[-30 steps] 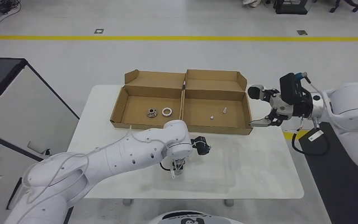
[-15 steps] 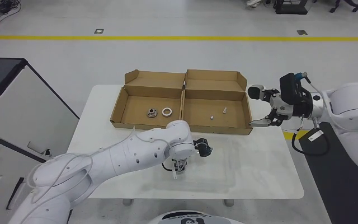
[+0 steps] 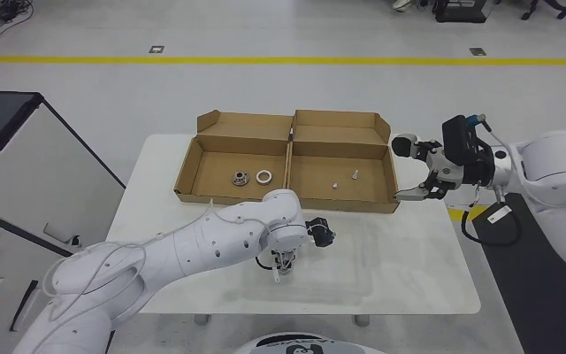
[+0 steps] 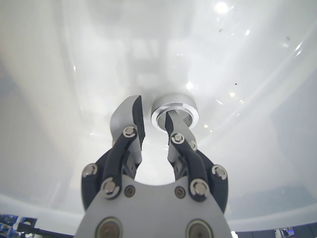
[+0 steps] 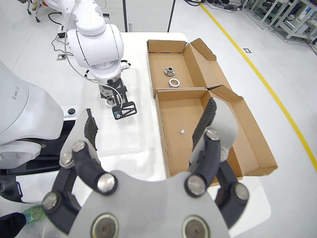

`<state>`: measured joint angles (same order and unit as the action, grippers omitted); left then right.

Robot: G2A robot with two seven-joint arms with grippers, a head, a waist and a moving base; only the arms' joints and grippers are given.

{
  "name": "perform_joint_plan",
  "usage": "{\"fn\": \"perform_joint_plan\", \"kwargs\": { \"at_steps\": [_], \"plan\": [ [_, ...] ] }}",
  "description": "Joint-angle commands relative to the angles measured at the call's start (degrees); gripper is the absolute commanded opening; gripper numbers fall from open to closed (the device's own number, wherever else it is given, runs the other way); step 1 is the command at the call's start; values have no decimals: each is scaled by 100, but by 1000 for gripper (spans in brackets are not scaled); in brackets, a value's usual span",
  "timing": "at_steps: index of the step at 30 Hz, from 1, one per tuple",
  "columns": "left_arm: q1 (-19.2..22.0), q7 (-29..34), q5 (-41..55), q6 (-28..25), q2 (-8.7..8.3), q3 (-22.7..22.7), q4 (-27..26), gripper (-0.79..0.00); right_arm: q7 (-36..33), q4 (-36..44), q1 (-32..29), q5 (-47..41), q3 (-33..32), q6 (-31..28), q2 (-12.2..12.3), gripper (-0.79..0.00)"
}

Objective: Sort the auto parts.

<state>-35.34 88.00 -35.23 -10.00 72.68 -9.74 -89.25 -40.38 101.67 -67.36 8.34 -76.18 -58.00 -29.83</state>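
Metal ring [image 4: 175, 111] lies flat on the clear tray [image 3: 371, 270] at the near side of the white surface [image 3: 159, 212], in front of the cardboard boxes. Left gripper [image 4: 152, 110] points straight down at it. One finger [image 4: 169, 125] is inside the ring's bore, the other finger [image 4: 137, 115] is outside, just beside the rim. The ring wall sits in the gap between them. Jaws are narrow but not closed, and a small gap shows between the outer pad and the ring. In the top view the left gripper [image 3: 281, 264] covers the ring.

Two open cardboard boxes sit side by side at the far side of the surface, flaps up. The box on the left arm's side [image 3: 199, 173] holds a flanged hub [image 3: 239, 177] and a flat ring [image 3: 264, 176], near each other and apart. The box on the right arm's side [image 3: 371, 195] holds two small fasteners [image 3: 353, 174] and [image 3: 335, 187], apart; too small to tell the type.

Right gripper [image 3: 416, 168] hangs in the air off the right end of the boxes, just beside the right box's end wall, well apart from the metal ring. Its jaws are spread wide and hold nothing. In its own wrist view the right gripper [image 5: 148, 122] looks along the surface towards the left arm.

Yellow line [image 3: 283, 59] runs across the floor behind the surface.
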Motion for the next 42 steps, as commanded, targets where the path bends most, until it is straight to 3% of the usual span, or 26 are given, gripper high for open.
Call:
{"fn": "perform_joint_plan", "kwargs": {
  "at_steps": [1,6,9,16,20,25,36,42],
  "plan": [
    [-30,0,-10,-4,-15,0,10,-539,0,0,0,0,0,0,0,0],
    [-61,0,-8,-12,-34,0,-8,-582,0,0,0,0,0,0,0,0],
    [-75,0,-17,-34,-29,0,6,-785,0,0,0,0,0,0,0,0],
    [-28,0,14,31,-29,0,28,-785,0,0,0,0,0,0,0,0],
    [165,0,120,291,-102,0,-241,-785,0,0,0,0,0,0,0,0],
    [589,0,343,730,-313,0,-867,-785,0,0,0,0,0,0,0,0],
    [1650,0,756,1738,-977,0,-2381,-785,0,0,0,0,0,0,0,0],
    [1909,0,862,2050,-1275,-167,-2992,-785,0,0,0,0,0,0,0,0]
  ]
}}
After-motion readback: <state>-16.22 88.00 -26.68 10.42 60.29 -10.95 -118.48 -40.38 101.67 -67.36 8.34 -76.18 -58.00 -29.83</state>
